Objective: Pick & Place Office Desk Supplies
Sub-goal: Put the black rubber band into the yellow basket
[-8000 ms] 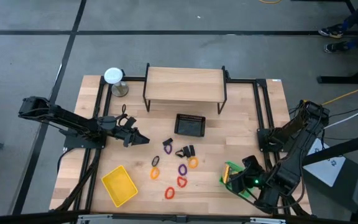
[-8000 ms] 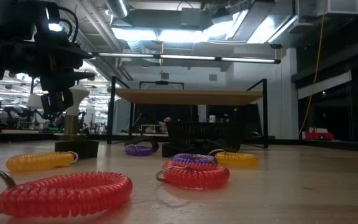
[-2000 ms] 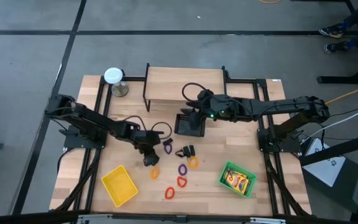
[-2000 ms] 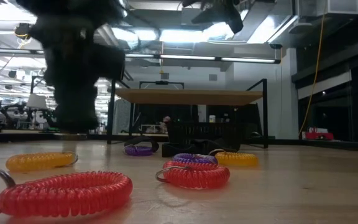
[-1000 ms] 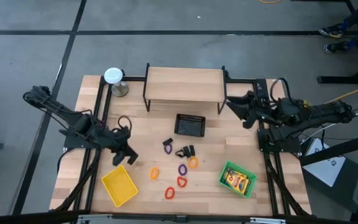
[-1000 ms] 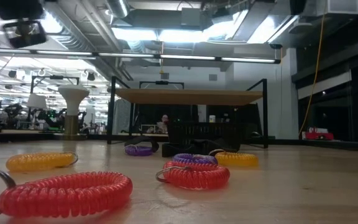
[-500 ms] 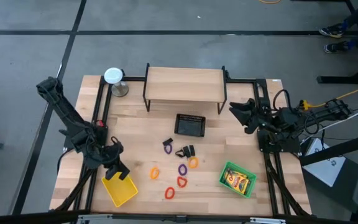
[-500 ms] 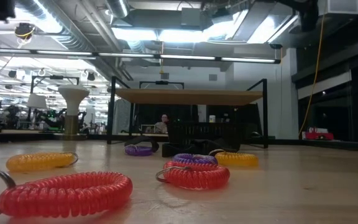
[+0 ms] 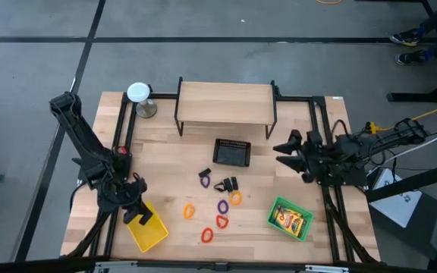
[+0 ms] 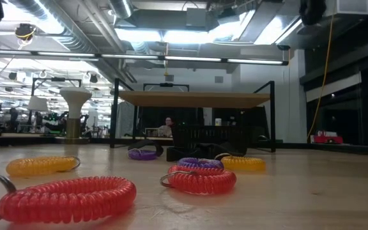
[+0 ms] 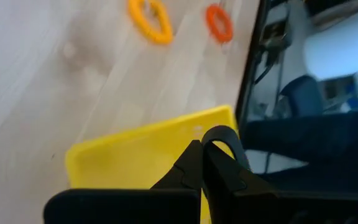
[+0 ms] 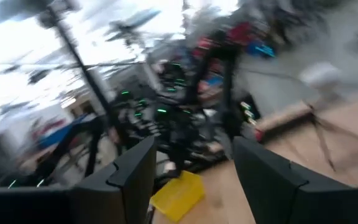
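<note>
L gripper [image 9: 144, 218] hangs over near corner of yellow tray [image 9: 152, 235], front-left of bench [image 9: 294, 163]. Fingers [image 11: 219, 163] pressed together; left wrist view shows them tip to tip over tray floor, dark ring held between them. Can't tell if anything lies in tray under arm.

R gripper [image 9: 285, 149] at right side of bench, beside black mesh basket [image 9: 232, 152] but well apart from it, pointing toward centre. Fingers [image 12: 132, 171] part open, nothing between them.

Supplies: rings loose mid-bench – purple ring [image 9: 204, 180] by black clips [image 9: 227, 184], yellow ring [image 9: 236, 199], second purple ring [image 9: 223, 206], orange ring [image 9: 189, 210], two red rings [image 9: 221, 221] and [image 9: 207, 235] nearest front edge. Low view has same lot as coiled bands, front red one [image 10: 66, 198] biggest. Crayon pack [image 9: 290, 221] already lying in green tray [image 9: 277, 205], front-right. White-topped metal object [image 9: 138, 93] at back-left, shelf [image 9: 226, 101] at back; neither involved.

Step, as I read it: placing dark ring in yellow tray. L at drop end over yellow tray, R free and ready. Most rings + clips not yet sorted.

Next: L must open to drop dark ring in tray, lift clear, swing to nearest ring (orange one closest). Rings thin, flat on wood – needs low approach, one finger inside loop. Risk: ring skids or nudges neighbours; both arms reaching centre cluster could crowd.
</note>
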Robot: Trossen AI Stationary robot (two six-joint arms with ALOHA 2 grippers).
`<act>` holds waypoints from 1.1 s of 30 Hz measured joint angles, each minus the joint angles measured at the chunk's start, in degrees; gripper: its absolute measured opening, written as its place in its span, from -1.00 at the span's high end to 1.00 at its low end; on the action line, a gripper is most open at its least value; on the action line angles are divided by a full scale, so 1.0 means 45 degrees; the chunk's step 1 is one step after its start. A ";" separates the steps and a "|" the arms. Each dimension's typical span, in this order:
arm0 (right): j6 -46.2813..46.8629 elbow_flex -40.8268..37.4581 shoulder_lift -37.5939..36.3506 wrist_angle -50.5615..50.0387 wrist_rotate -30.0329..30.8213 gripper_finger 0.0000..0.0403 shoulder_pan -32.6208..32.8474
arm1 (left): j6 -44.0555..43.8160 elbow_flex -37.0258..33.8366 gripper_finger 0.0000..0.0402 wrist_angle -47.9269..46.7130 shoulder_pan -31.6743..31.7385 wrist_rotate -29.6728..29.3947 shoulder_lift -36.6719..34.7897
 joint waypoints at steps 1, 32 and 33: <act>-0.0449 0.0000 -0.0001 0.0262 -0.0435 -0.06 -0.0001 | 0.0009 0.0000 0.99 -0.0040 -0.0047 0.0118 0.0151; -0.0489 0.0005 -0.0098 0.0222 -0.1301 -0.06 -0.0006 | -0.1758 0.0763 0.04 0.1385 -0.0482 0.1164 0.3012; -0.0493 0.0005 -0.0098 0.0222 -0.1417 -0.06 -0.0006 | -0.1656 0.0904 0.05 0.1381 -0.0446 0.1065 0.2831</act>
